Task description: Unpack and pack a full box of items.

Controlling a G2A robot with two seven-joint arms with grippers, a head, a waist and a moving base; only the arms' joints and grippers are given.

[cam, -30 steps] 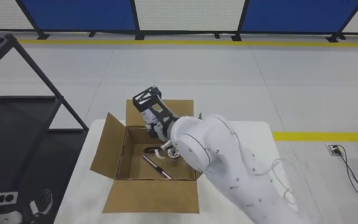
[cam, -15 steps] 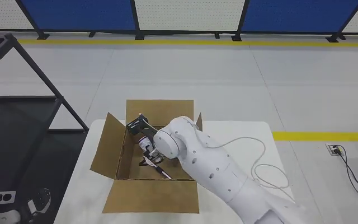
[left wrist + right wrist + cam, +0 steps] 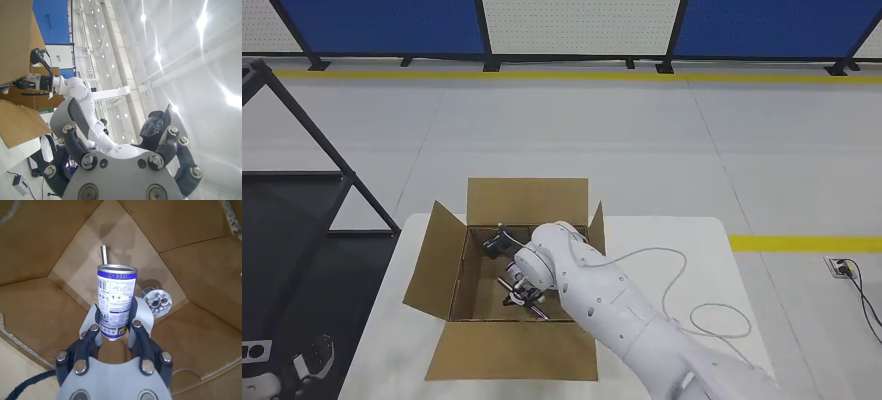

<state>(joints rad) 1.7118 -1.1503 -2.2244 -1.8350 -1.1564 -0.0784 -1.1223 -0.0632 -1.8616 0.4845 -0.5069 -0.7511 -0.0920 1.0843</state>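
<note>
The open cardboard box stands on the white table. My right gripper is down inside the box, shut on a blue and white spray can that hangs bottom-first over the box floor. On that floor lie a shiny metal rod and a grey metal spool. From above, the right gripper sits near the box's middle, with the rod just beside it. My left gripper points up at the ceiling, open and holding nothing.
All the box flaps are folded outward. A dark metal rack stands off the table's left side. In the left wrist view the right gripper shows farther off beside a box flap.
The right arm has come down from above the box's far wall into the box, carrying the spray can lower and toward the box's middle.
</note>
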